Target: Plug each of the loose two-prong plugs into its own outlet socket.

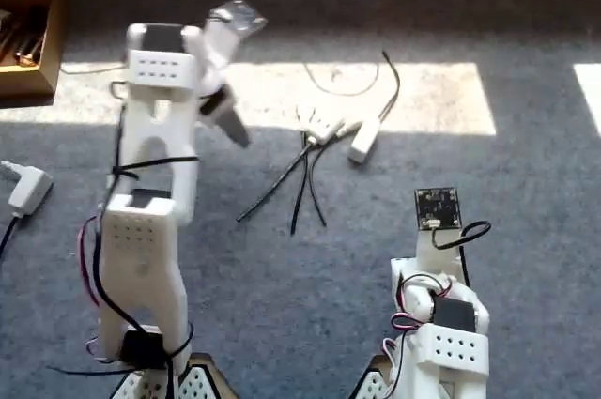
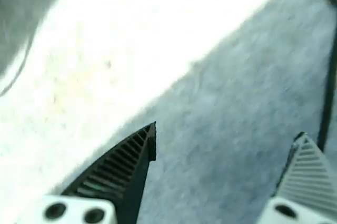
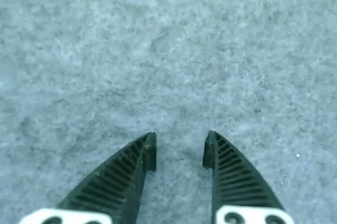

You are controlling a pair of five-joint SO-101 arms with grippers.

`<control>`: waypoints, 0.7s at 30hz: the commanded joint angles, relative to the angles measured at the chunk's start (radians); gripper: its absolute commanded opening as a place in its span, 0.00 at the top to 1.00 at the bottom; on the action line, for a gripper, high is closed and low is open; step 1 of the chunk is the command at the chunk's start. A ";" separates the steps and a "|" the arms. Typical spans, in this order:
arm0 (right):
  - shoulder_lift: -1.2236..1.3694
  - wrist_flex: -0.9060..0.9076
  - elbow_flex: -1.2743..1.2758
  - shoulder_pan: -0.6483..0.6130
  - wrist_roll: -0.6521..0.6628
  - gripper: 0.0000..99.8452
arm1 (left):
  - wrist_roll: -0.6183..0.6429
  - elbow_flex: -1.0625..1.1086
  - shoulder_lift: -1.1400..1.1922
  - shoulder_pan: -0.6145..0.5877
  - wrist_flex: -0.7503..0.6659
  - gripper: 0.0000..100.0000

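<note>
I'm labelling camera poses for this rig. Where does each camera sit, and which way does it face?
High view: fixed overhead, looking down on grey carpet, plugs, left arm and right arm.
Left wrist view: on that wrist, facing down past the open left claw at the sunlit patch edge.
Right wrist view: on that wrist, facing down past the open right claw at carpet.
Shared: high and left wrist views both show the sunlit patch.

Plugs [image 1: 327,127] — too small, blurred.
</note>
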 commanded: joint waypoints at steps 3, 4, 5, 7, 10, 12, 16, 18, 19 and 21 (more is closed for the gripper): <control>-0.012 -0.016 -0.002 -0.007 -0.006 0.84 | 0.204 -0.035 0.002 0.197 -0.290 0.62; -0.012 -0.016 -0.002 -0.007 -0.006 0.84 | 0.218 -0.036 0.027 0.214 -0.322 0.61; -0.012 -0.016 -0.002 -0.007 -0.006 0.84 | 0.219 -0.036 0.051 0.228 -0.347 0.59; -0.012 -0.016 -0.002 -0.007 -0.006 0.84 | 0.221 -0.036 0.101 0.237 -0.377 0.57; -0.012 -0.016 -0.002 -0.010 -0.006 0.84 | 0.215 -0.036 0.160 0.228 -0.388 0.57; -0.012 -0.016 -0.002 -0.010 -0.006 0.84 | 0.213 -0.038 0.189 0.228 -0.399 0.57; -0.012 -0.016 -0.002 -0.012 -0.006 0.84 | 0.216 -0.038 0.232 0.229 -0.451 0.57; -0.012 -0.016 -0.002 -0.012 -0.006 0.84 | 0.216 -0.038 0.249 0.229 -0.456 0.57; -0.012 -0.016 -0.002 -0.012 -0.006 0.84 | 0.216 -0.038 0.257 0.229 -0.457 0.57; -0.012 -0.016 -0.002 -0.012 -0.006 0.84 | 0.216 -0.038 0.274 0.229 -0.468 0.58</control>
